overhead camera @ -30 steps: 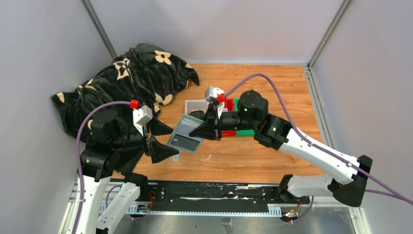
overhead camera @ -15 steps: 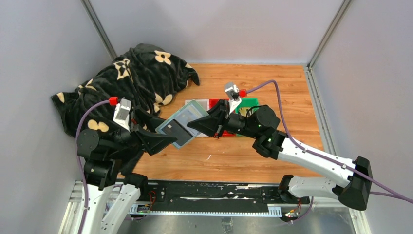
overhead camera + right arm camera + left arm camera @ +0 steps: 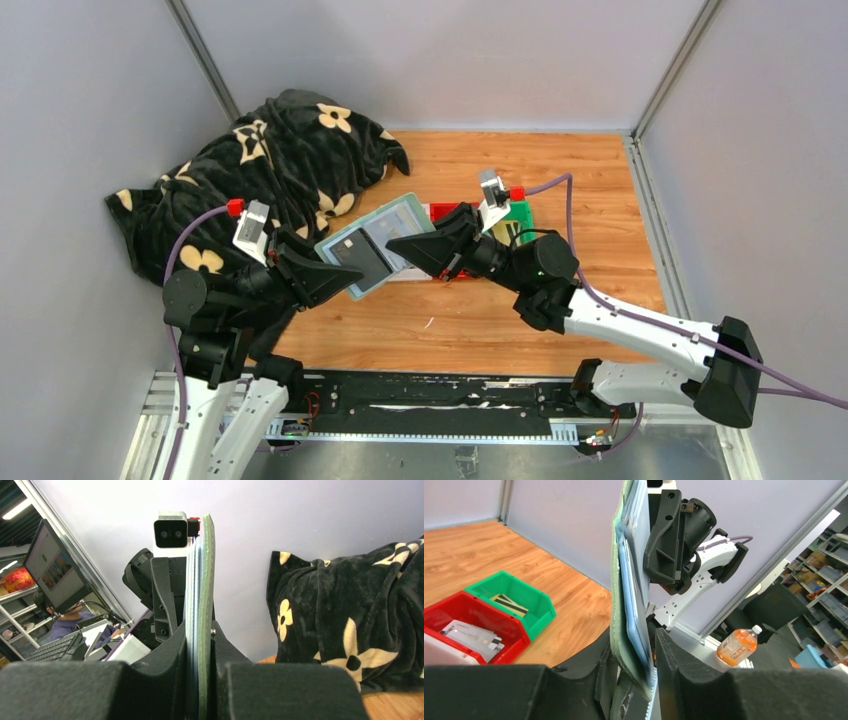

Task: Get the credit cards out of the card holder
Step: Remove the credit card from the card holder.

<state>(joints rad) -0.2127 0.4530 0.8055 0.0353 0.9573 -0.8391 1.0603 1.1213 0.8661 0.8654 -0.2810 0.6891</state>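
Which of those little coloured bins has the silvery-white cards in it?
The red bin, next to the green bin. Its silvery-white cards are pale, while the green bin holds dark and gold cards.

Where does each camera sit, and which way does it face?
Top external: above and behind the bases, looking down on the table; both arms show, left fingers and right fingers on the card holder.
Left wrist: on the left arm, facing the right arm across the card holder's edge; left fingers show at the bottom.
Right wrist: on the right arm, facing the left arm and the blanket; right fingers show at the bottom.
Shared: both wrist views see the card holder edge-on with the other arm behind it.
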